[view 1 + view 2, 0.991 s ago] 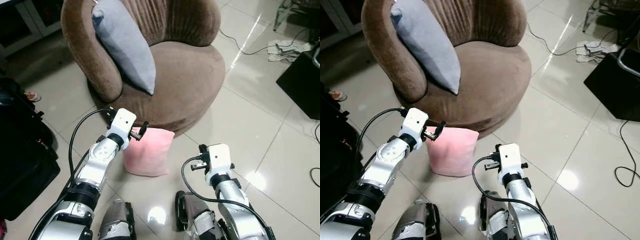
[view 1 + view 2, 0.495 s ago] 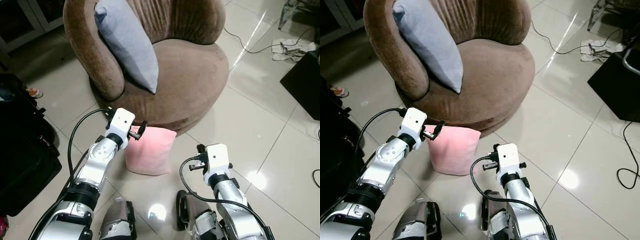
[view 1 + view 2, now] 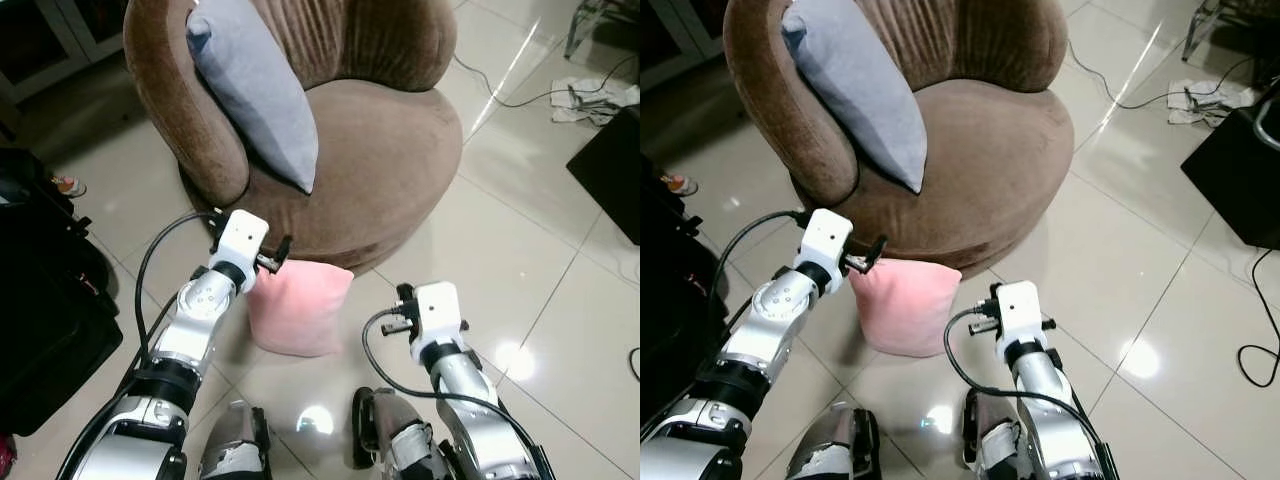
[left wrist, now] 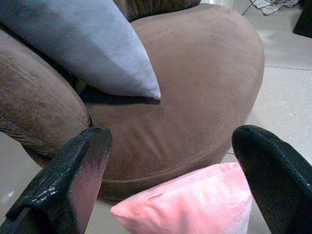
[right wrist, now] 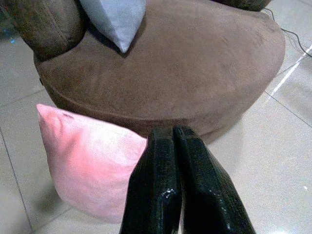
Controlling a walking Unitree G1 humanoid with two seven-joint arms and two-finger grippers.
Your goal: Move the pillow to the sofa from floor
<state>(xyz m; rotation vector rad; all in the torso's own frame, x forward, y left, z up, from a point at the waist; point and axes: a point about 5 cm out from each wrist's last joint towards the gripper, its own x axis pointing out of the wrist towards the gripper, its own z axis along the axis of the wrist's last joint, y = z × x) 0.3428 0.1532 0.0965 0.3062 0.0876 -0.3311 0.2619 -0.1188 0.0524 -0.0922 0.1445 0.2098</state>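
Note:
A pink pillow (image 3: 300, 310) stands on the tiled floor, leaning against the base of the round brown sofa (image 3: 390, 150). A grey pillow (image 3: 255, 90) rests on the sofa's seat against its left arm. My left gripper (image 3: 277, 255) is open and hovers just above the pink pillow's top left corner; in its wrist view the pink pillow (image 4: 195, 207) lies below the spread fingers (image 4: 80, 170). My right gripper (image 3: 401, 312) is shut and empty, close beside the pillow's right edge, with the pillow (image 5: 87, 161) beside its fingertips (image 5: 161, 170).
A black bag (image 3: 45, 310) fills the floor on my left. A black box (image 3: 612, 170) and loose cables (image 3: 500, 90) lie on the tiles to the right. My feet (image 3: 235, 450) stand right behind the pillow. Open tile stretches to the right of the sofa.
The view has shifted slightly. My left gripper has edged a little toward the sofa over the pillow's corner. The pink pillow has not moved and the right gripper stays shut.

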